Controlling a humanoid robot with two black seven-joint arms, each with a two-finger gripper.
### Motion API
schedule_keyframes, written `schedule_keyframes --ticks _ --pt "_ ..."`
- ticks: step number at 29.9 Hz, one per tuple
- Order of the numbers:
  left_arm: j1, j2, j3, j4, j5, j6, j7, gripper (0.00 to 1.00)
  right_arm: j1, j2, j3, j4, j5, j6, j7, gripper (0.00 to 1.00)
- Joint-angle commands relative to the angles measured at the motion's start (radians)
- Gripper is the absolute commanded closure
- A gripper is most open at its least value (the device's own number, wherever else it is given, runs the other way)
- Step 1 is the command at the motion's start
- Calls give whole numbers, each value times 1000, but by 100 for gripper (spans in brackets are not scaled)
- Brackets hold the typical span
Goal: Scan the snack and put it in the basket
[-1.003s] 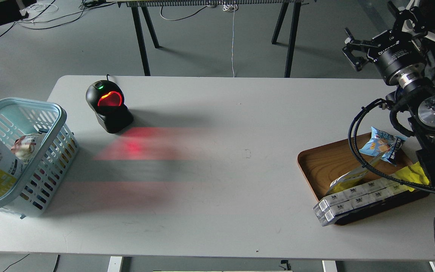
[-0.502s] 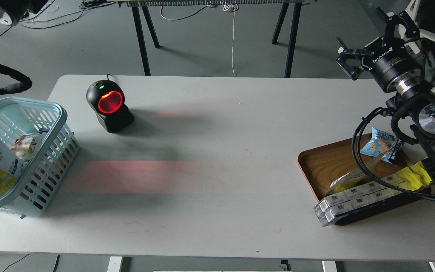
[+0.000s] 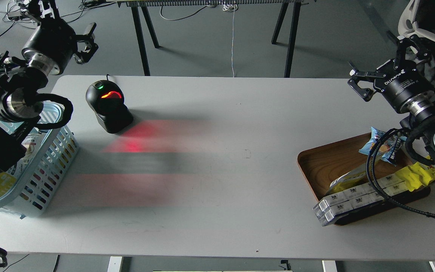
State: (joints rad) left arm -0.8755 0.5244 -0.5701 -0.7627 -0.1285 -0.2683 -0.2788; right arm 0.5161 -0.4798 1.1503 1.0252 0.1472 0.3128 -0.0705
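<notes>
The snack point(image 3: 347, 176), a flat pouch with a pale top and a yellow lower end, lies in the brown wooden tray point(image 3: 325, 162) at the right, partly under my right arm's cables. The light blue slotted basket point(image 3: 51, 158) stands at the table's left edge, and my left arm covers much of it. My left gripper point(image 3: 66, 20) is open and empty, high above the table's far left corner. My right gripper point(image 3: 385, 62) is open and empty, above the far right edge, behind the tray.
A black barcode scanner point(image 3: 108, 104) glows red at the far left and casts red light on the table. The tray also holds a small blue packet point(image 3: 378, 145), a bright yellow wrapper point(image 3: 414, 175) and white boxes point(image 3: 353, 200). The basket holds other packets, mostly hidden.
My left arm has come into view from the left and now reaches over the basket. My right gripper has shifted slightly down and to the right. The snack has not moved.
</notes>
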Motion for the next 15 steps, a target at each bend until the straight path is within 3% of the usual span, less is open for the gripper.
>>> schedule_keyframes --ticks 1,4,8,15 --pt "10 -35 -14 8 -10 5 1 0 -2 15 11 -4 0 -3 2 1" --pt "30 -41 -30 19 -43 8 7 0 -8 17 9 -4 0 -6 2 1" --pt "32 -49 -39 60 -89 11 67 0 -8 17 8 -4 0 -6 0 1" --pt "26 -84 -48 105 -86 0 63 0 -10 20 6 -2 0 -8 0 1"
